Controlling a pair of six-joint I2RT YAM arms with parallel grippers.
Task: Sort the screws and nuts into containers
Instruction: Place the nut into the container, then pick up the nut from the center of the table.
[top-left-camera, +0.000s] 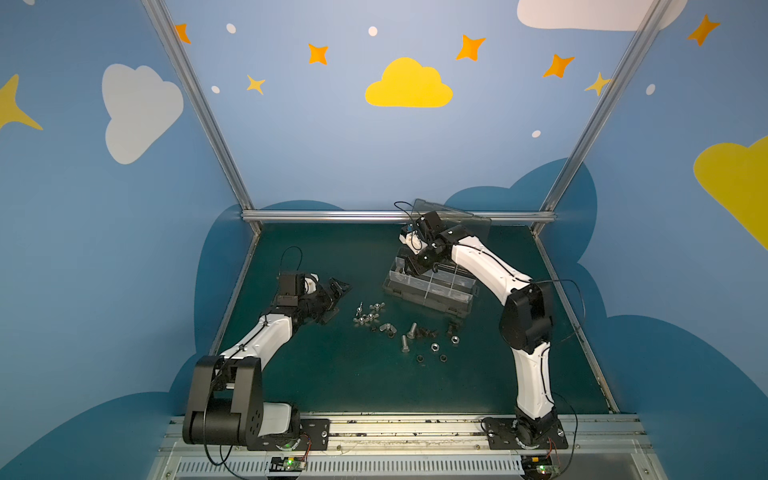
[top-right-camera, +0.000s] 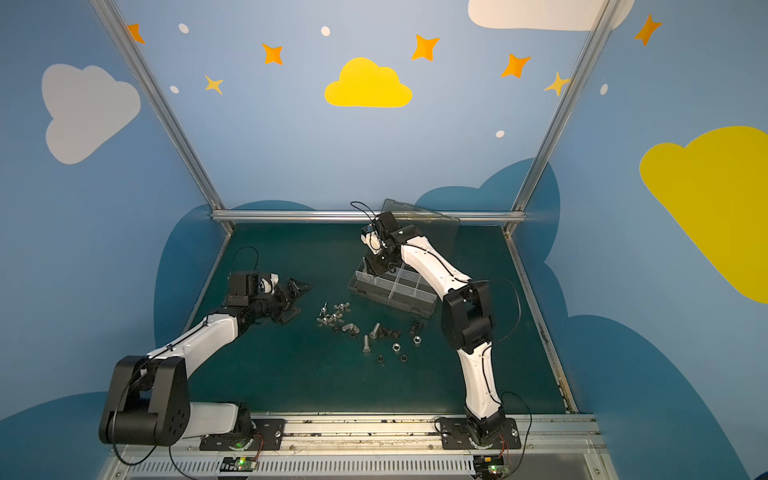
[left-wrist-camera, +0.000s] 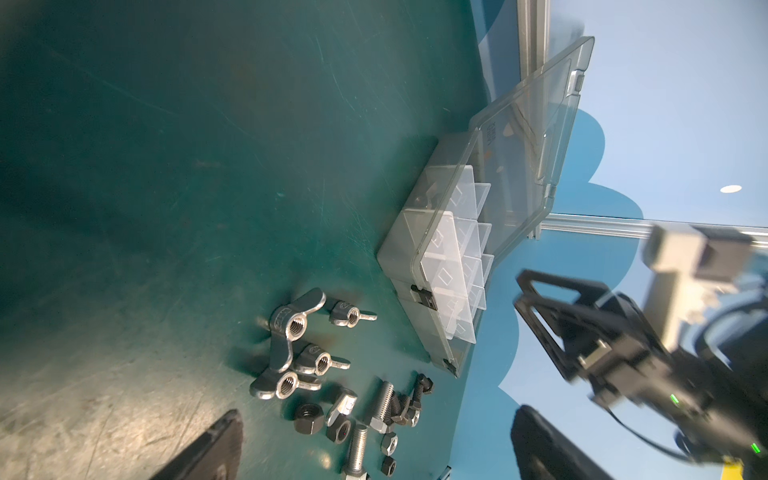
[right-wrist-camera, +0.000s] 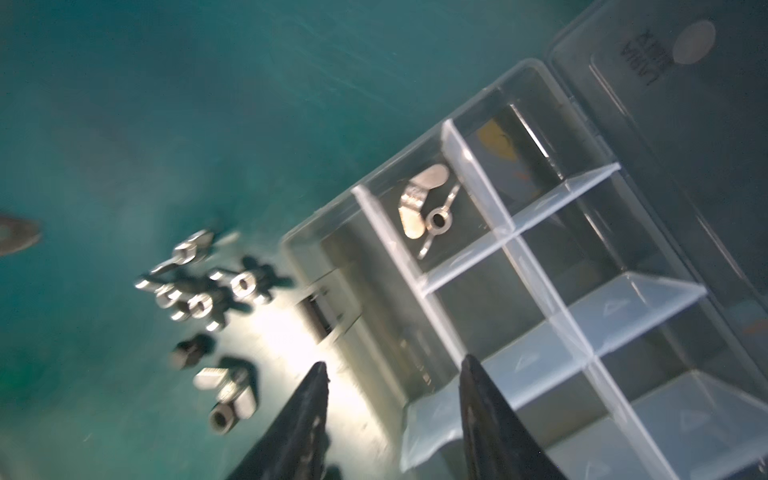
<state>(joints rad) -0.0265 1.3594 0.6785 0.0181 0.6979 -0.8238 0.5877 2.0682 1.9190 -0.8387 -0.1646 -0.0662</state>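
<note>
The containers are the compartments of a clear organizer box (top-left-camera: 428, 291) (top-right-camera: 395, 286) (left-wrist-camera: 415, 257), whose lid (top-left-camera: 453, 220) stands open. Two silver winged pieces lie in an end compartment of the middle row. The other screws and nuts (top-left-camera: 395, 330) (top-right-camera: 365, 328) lie loose on the mat in front of the box: winged pieces (left-wrist-camera: 291, 328), hex bolts (left-wrist-camera: 357, 449), and black nuts (left-wrist-camera: 307, 417). My right gripper (top-left-camera: 409, 266) (right-wrist-camera: 395, 363) hangs open and empty over the box's far-left end. My left gripper (top-left-camera: 338, 301) (left-wrist-camera: 376, 411) is wide open left of the pile.
The green mat (top-left-camera: 332, 382) is bounded by an aluminium rail (top-left-camera: 395, 215) at the back and by frame posts at its sides. The right arm's elbow (top-left-camera: 525, 316) stands close to the right of the box.
</note>
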